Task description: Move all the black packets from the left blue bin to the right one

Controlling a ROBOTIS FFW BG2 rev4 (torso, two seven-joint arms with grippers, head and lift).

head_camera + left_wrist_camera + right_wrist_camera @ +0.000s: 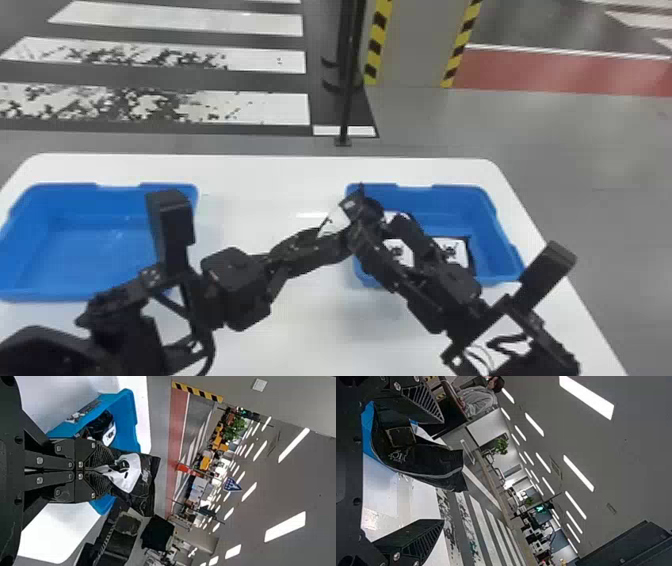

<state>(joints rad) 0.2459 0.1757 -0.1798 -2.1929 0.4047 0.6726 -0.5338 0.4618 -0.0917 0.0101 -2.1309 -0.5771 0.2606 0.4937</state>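
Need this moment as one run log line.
left gripper: shut on black packet | right gripper: open near that packet | right blue bin: other packets inside | held packet: not yet released

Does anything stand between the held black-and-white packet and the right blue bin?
Yes: the open black right tool hangs over the left part of the blue plastic bin, close to the packet, possibly crowding its drop.

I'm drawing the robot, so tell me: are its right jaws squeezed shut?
No, the right jaws stand wide apart, and a packet shows in the gap between them.
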